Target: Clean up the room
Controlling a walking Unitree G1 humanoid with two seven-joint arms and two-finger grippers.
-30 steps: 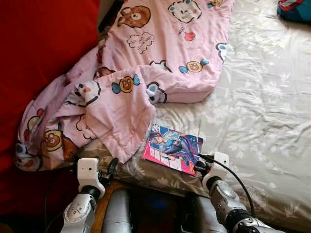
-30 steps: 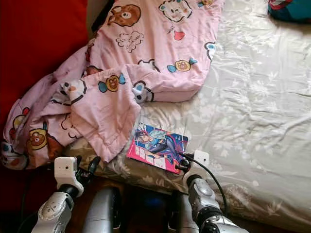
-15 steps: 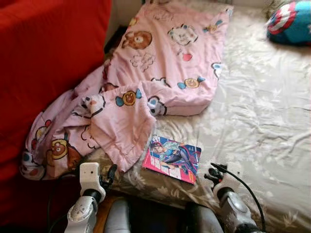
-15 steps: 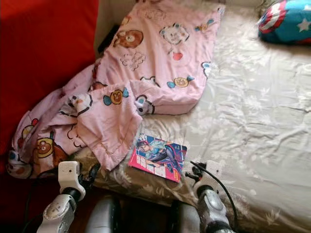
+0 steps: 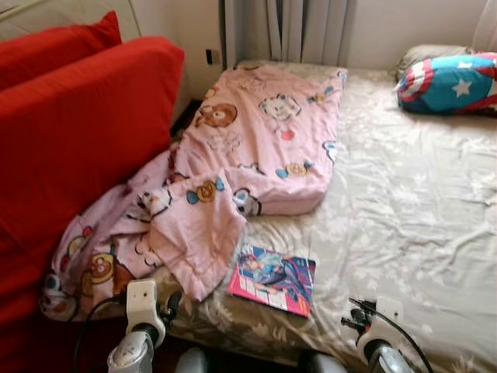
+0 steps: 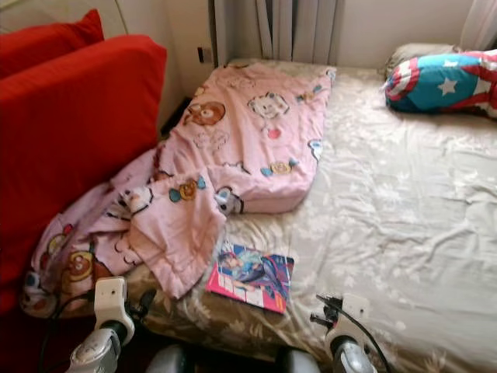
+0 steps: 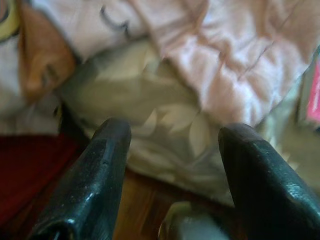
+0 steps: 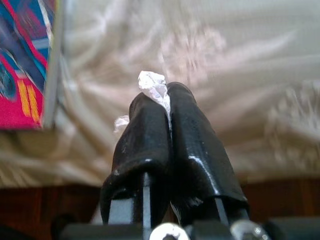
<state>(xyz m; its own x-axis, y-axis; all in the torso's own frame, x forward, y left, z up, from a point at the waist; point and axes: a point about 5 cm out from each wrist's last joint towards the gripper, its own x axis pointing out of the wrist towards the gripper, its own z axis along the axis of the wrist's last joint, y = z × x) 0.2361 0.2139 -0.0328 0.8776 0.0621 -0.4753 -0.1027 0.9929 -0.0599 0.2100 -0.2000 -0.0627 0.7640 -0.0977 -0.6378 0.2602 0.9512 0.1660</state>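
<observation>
A colourful comic book lies flat on the bed near its front edge, beside a rumpled pink cartoon blanket. My right gripper is low at the bed's edge, to the right of the book and apart from it. In the right wrist view it is shut on a small white crumpled scrap, with the book's corner off to one side. My left gripper is open and holds nothing. It faces the sheet and the blanket's hanging hem, low at the front left.
The bed's beige floral sheet stretches to the right. A blue, red and white star pillow lies at the far right. Big red cushions stand along the left. Curtains and a wall close the far end.
The whole picture has tilted up and drawn back, which is the camera moving. My right gripper was at the book's near corner and now sits apart to its right.
</observation>
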